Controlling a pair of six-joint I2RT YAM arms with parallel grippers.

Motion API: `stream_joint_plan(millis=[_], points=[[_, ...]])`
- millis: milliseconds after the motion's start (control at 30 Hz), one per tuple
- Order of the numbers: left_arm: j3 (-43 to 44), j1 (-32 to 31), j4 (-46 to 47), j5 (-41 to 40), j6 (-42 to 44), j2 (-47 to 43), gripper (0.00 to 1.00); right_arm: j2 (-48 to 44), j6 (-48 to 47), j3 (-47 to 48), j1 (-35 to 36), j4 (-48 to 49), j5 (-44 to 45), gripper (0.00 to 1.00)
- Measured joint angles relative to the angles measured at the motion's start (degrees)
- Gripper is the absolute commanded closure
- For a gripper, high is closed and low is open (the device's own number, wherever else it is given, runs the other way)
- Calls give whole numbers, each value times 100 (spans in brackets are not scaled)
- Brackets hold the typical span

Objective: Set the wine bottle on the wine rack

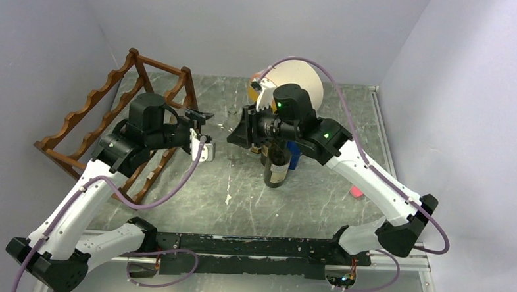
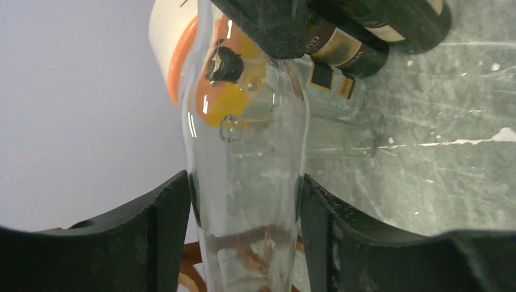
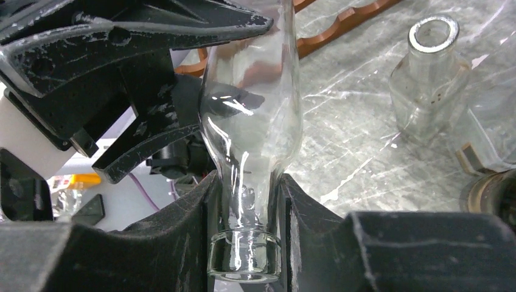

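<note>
Clamping bottle (image 3: 252, 115) neck with right gripper (image 3: 246, 204), offering its body to left gripper (image 2: 246, 210) nearer rack (image 1: 161, 64); left jaws flanking glass, seemingly touching, but clenched or not, cannot tell.

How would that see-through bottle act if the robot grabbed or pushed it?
The clear bottle looks like empty glass, so probably light but breakable if dropped. Its shiny smooth sides may slip in the right end effector pinching its neck. Being round, it would likely roll if laid on the table.
</note>
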Motion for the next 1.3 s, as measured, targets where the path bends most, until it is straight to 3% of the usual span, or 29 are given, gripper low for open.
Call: stream_joint_plan(millis=[67,167,233,367,500,633,700,833,1067,1300], points=[[-76,-7,-70,39,-15,-2,42,-96,122,-216,-22,140,-63,100],[-127,-11,-87,111,-20,-13,24,-232,286,-498,-44,354,-129,100],[-136,-15,-61,129,-55,-35,23,-343,409,-682,-46,509,-186,100],[-136,-15,-109,197,-85,-85,43,-568,669,-1005,-85,815,-293,100],[-120,-17,-129,313,-66,-72,50,-765,981,-1307,-175,1113,-422,100],[-120,-20,-179,361,-79,-52,76,-848,1268,-1578,-238,1405,-579,100],[-120,-20,-232,363,-72,-28,92,-857,1377,-1652,-260,1469,-629,81],[7,-20,-409,365,39,92,93,-861,1499,-1687,-302,1458,-629,61],[240,-20,-614,323,168,221,93,-1016,1768,-1714,-369,1703,-855,45],[289,-22,-831,181,221,306,93,-1073,1759,-1683,-402,1661,-1012,45]])
